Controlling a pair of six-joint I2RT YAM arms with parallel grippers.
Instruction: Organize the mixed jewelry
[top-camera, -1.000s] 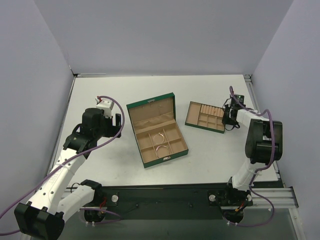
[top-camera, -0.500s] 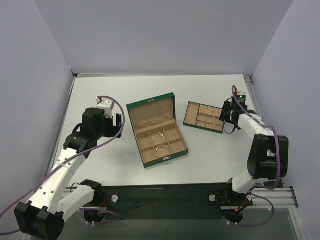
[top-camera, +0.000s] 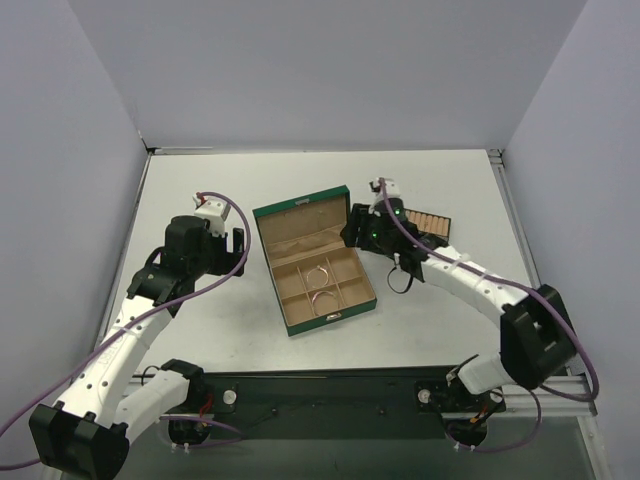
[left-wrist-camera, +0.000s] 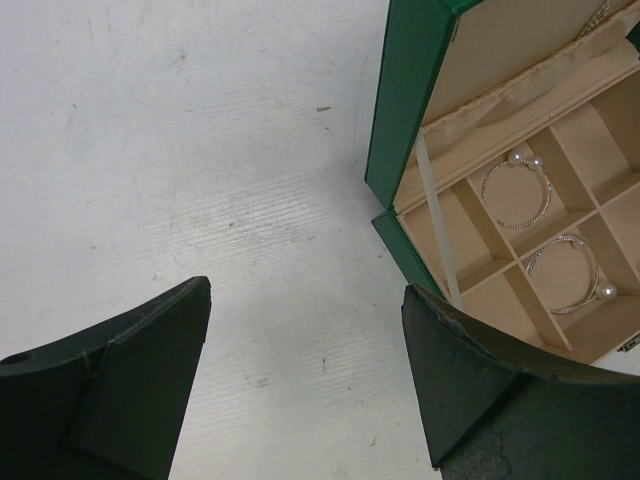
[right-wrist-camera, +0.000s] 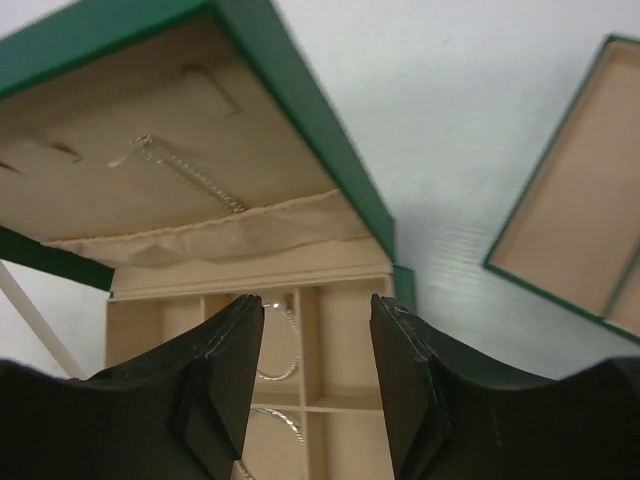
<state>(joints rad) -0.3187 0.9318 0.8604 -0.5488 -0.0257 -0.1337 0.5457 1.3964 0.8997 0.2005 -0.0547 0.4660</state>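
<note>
table (top-camera: 200, 190), right hand (top-camera: 354, 230) now over box (top-camera: 300, 231)

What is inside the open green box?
A silvery hoop sits in one middle compartment, a second hoop in the next, and a fine chain lies on the lid lining. Side compartments look bare; the lid pocket's contents are covered.

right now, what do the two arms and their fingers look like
The left arm and right arm share one build: white links between bulky black joints, with a thin purple cable looping along each. A small white block sits by the left wrist. The left fingers and right fingers are matte black, flat-faced wedges.
</note>
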